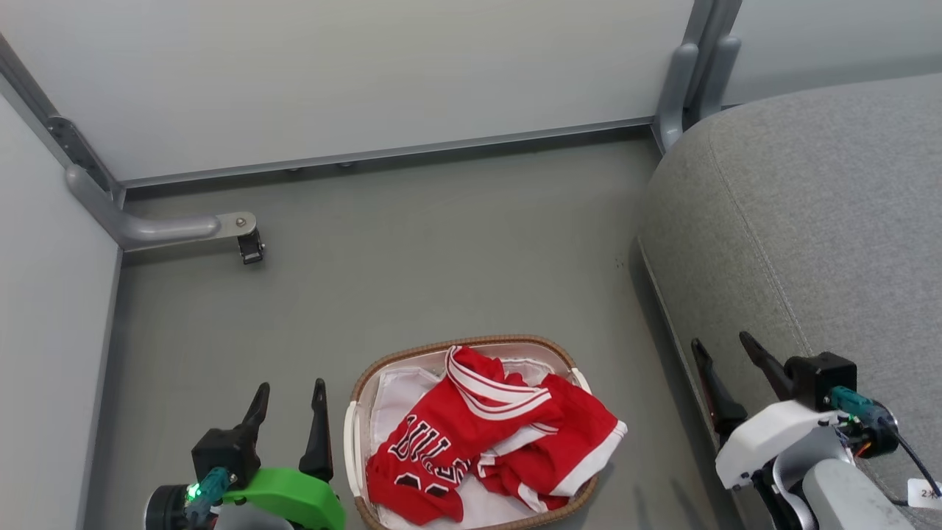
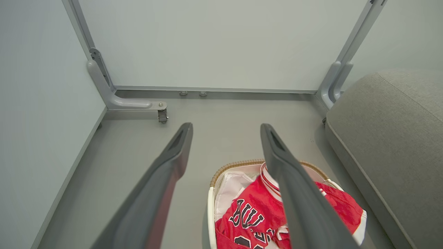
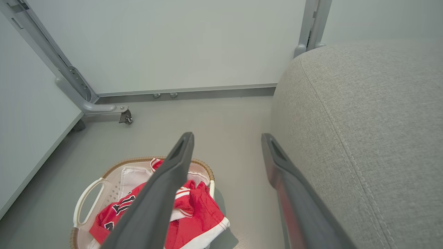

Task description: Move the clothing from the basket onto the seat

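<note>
The seat (image 1: 809,221) lies just right of my right end effector (image 1: 720,338); the basket (image 1: 471,343) stands on the floor between it and my left end effector (image 1: 291,385), holding the clothing (image 1: 471,434). Both end effectors are spread wide, empty

I see the basket (image 1: 441,344) on the floor (image 1: 441,250), with the clothing (image 1: 471,434) in it and spilling over its right rim. The seat (image 1: 809,221) stands right of the basket, apart from it. My 2 grippers flank the basket: the left gripper (image 1: 291,386) is just beside it, and the right gripper (image 1: 720,340) is at the seat's left edge.
</note>
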Robot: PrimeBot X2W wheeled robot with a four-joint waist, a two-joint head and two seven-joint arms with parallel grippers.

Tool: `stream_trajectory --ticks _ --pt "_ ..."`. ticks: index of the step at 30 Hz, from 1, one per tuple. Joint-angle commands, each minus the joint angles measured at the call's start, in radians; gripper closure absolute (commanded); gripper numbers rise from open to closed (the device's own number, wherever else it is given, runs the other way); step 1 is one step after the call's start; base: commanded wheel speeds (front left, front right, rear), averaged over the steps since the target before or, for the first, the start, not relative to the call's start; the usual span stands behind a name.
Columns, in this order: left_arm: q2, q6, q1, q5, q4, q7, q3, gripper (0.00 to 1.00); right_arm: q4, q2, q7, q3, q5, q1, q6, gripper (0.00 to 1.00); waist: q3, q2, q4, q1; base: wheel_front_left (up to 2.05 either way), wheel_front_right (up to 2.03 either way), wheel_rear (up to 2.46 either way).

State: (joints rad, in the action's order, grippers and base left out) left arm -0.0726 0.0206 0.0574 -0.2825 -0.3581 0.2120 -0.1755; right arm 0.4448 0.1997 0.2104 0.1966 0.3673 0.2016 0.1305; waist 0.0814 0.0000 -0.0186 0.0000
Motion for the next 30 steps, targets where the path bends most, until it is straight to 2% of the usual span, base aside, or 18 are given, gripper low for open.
stream_trajectory --ticks 1,10,18,25,30 --pt "0.003 0.010 0.038 0.034 -0.007 0.008 -0.011 0.00 -0.016 0.014 0.010 0.000 -0.022 0.036 0.000 0.00 0.039 0.0000 -0.019 0.0000 0.00 0.00 0.00" --pt "0.017 0.053 0.205 0.125 -0.123 0.026 -0.110 0.00 -0.117 0.033 0.027 0.018 -0.058 0.154 0.000 0.00 0.232 0.0000 -0.095 0.0000 0.00 0.00 0.00" --pt "0.019 0.090 0.444 0.152 -0.357 0.040 -0.247 0.00 -0.226 0.040 0.042 0.038 -0.083 0.278 0.000 0.00 0.452 0.0000 -0.171 0.0000 0.00 0.00 0.00" --pt "0.017 0.100 0.630 0.155 -0.568 0.053 -0.429 0.00 -0.301 0.036 0.055 0.060 -0.113 0.355 0.000 0.00 0.619 0.0000 -0.225 0.0000 0.00 0.00 0.00" --pt "0.017 0.083 0.721 0.151 -0.702 0.033 -0.520 0.00 -0.334 0.031 0.056 0.074 -0.115 0.386 0.000 0.00 0.709 0.0000 -0.256 0.0000 0.00 0.00 0.00"
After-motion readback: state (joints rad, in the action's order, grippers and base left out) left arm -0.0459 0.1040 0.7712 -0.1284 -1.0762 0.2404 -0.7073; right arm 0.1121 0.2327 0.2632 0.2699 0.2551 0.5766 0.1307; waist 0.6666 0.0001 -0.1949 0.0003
